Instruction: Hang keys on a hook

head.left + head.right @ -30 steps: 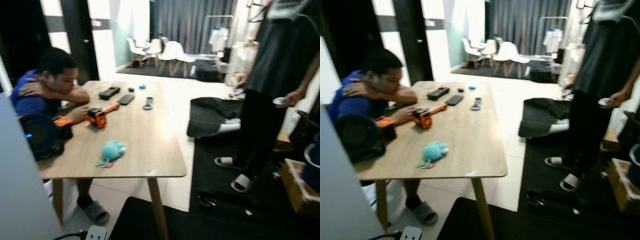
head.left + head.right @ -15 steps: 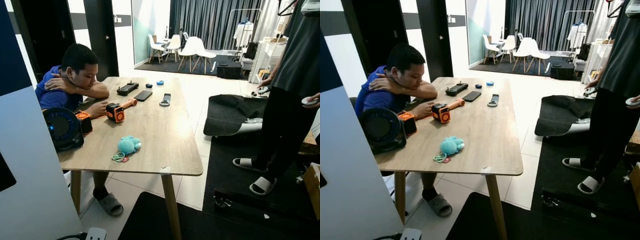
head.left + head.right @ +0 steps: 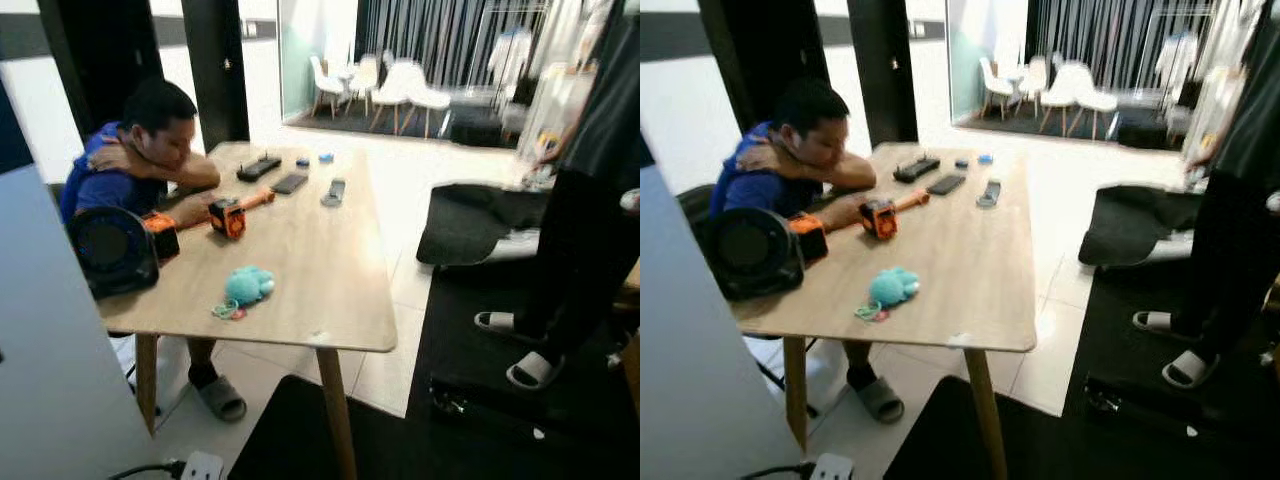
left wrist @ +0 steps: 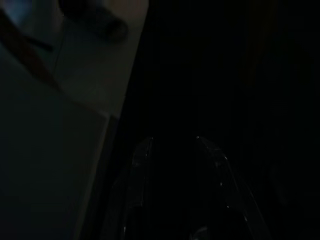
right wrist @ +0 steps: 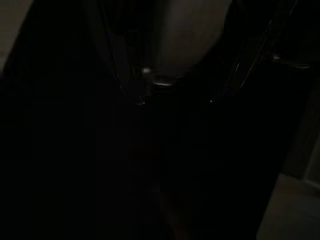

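Note:
The keys point(image 3: 226, 309) lie on the wooden table point(image 3: 335, 255) near its front left part: coloured rings joined to a teal plush charm point(image 3: 249, 284). They are some way ahead of me and to my left. In the dark left wrist view my left gripper point(image 4: 172, 142) hangs low over dark floor, its two fingers point(image 4: 142, 152) apart with nothing between them. The right wrist view is nearly black, with dim glints at most.
A person point(image 3: 135, 155) sits at the table's left side, behind a round black fan point(image 3: 108, 250) and an orange tool point(image 3: 228, 216). Another person point(image 3: 590, 210) stands at the right on a black mat. A white panel point(image 3: 50, 390) and a power strip point(image 3: 200, 466) are close at left.
The whole picture has shifted a little and gone blurry, so the camera moved. The keys and the other things on the table lie as before.

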`<state>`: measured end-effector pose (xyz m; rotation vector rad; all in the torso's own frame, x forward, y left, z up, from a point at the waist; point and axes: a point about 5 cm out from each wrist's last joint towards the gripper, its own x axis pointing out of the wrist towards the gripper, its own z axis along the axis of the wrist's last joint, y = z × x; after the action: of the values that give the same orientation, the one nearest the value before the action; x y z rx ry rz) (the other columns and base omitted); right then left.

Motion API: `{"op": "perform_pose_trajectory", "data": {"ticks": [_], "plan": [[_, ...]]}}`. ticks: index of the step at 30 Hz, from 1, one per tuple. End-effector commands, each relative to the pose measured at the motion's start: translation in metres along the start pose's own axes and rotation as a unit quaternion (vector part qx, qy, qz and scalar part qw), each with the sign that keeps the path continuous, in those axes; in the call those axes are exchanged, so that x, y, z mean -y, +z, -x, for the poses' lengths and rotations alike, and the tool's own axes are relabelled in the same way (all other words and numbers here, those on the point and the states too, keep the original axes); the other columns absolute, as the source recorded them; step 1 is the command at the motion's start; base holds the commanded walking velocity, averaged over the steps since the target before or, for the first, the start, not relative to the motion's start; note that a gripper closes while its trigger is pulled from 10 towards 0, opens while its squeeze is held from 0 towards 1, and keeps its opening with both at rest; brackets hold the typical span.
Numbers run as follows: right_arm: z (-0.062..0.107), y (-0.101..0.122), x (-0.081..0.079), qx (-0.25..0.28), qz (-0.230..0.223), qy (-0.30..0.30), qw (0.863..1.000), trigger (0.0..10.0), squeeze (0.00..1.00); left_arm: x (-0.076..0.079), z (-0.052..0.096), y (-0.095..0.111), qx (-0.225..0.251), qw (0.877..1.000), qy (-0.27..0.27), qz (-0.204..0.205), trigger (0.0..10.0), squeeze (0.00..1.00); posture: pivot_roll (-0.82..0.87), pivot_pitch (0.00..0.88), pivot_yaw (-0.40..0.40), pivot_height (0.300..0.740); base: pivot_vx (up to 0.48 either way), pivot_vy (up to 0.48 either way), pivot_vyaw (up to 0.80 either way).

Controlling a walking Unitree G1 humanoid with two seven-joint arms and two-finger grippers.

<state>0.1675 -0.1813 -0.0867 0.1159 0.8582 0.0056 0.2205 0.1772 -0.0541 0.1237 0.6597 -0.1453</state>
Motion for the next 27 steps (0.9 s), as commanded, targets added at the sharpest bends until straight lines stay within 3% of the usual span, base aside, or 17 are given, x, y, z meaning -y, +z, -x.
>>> {"op": "perform_pose_trajectory", "data": {"ticks": [1, 13, 17, 27], "plan": [[0.0018, -0.0096, -0.0049, -0.012, -0.016, -0.001, 1.0, 10.0, 0.0, -0.0042, 0.0034, -0.0093, -0.021, 1.0, 0.003, -0.003, 10.0, 0.0, 0.07, 0.03, 0.035, 0.74, 0.0, 0.0, 0.0], [0.0029, -0.014, -0.007, -0.015, -0.023, -0.002, 1.0, 10.0, 0.0, -0.0087, 0.0036, -0.0084, -0.024, 1.0, 0.004, -0.01, 10.0, 0.0, 0.07, 0.022, 0.044, 0.74, 0.0, 0.0, 0.0], [0.0032, -0.0147, -0.0069, -0.016, -0.024, -0.002, 1.0, 10.0, 0.0, -0.0097, 0.0035, -0.0088, -0.031, 0.999, 0.002, -0.031, 10.0, 0.0, 0.07, 0.019, 0.044, 0.74, 0.0, -0.48, 0.0], [0.0041, -0.0157, -0.0031, -0.017, -0.024, -0.007, 1.0, 10.0, 0.0, -0.0094, 0.004, -0.0117, -0.038, 0.999, 0.007, -0.016, 10.0, 0.0, 0.07, 0.009, 0.042, 0.74, 0.0, -0.048, 0.0]]}}
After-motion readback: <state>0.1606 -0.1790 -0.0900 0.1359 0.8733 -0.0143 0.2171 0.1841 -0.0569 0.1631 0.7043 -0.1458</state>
